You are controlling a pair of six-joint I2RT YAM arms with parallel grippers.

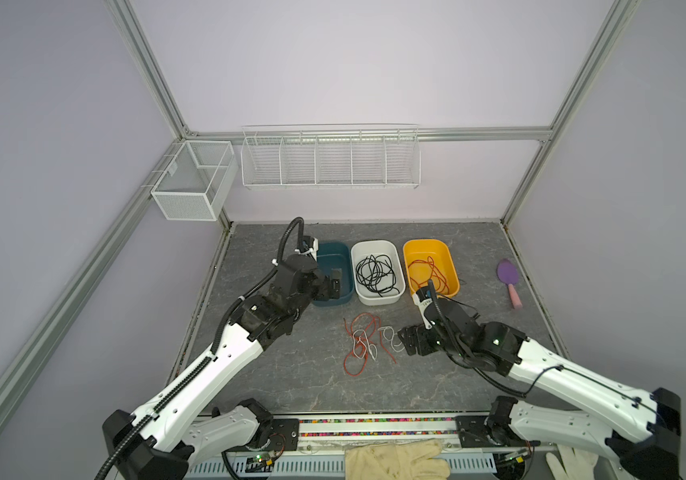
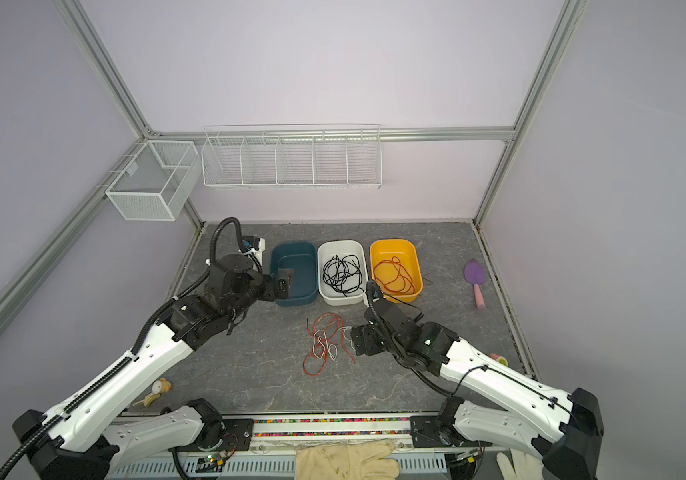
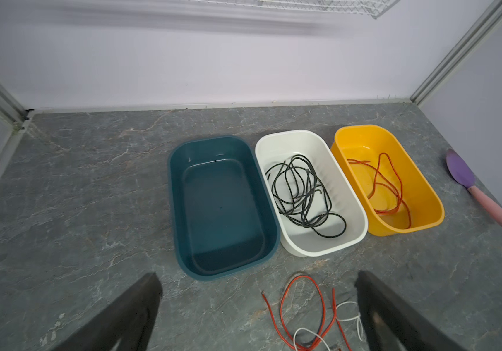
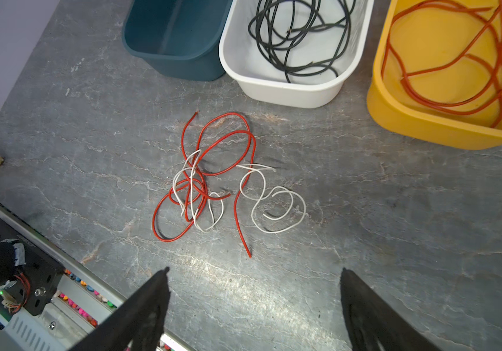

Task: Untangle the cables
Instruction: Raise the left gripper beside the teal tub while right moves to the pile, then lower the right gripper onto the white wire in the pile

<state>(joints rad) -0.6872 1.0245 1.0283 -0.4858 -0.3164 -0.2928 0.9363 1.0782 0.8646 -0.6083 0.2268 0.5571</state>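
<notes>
Your left tool point(image 3: 257, 275) stands wide open and empty by the blue bin point(image 3: 222, 212), the white bin's point(image 3: 322, 244) neighbour. The right tool point(image 4: 255, 270), equally spread and holding nothing, faces the red and white cables point(image 4: 207, 182) tangled on the table point(image 4: 395, 212), on the robot's side of the white bin. Black cables point(image 3: 301, 194) lie in the white bin and a red cable point(image 3: 391, 185) in the yellow bin point(image 3: 407, 228) beside it. That looks like sorting by colour, so the empty blue bin is probably meant for white.
</notes>
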